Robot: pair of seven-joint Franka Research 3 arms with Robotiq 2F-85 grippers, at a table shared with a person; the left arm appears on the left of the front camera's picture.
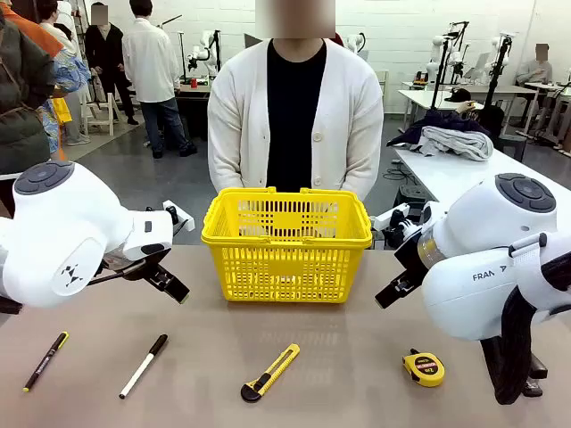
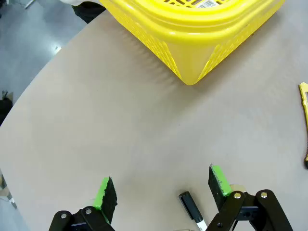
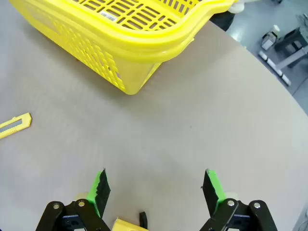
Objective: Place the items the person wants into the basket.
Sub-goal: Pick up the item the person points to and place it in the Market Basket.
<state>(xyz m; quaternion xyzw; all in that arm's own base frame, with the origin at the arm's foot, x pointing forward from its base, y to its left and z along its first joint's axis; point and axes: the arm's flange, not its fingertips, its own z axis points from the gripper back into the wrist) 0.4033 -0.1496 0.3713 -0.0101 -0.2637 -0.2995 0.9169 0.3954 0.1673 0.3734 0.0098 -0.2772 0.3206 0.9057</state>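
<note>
Left end effector [image 2: 161,180] and right end effector [image 3: 155,182] gape empty; latticed yellow basket [image 1: 287,241] stands upright.

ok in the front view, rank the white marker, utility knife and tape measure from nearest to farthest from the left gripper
1. white marker: lying close to the left gripper, on the robot's left side
2. utility knife: toward the middle, in front of the basket
3. tape measure: far over on the robot's right side
</note>
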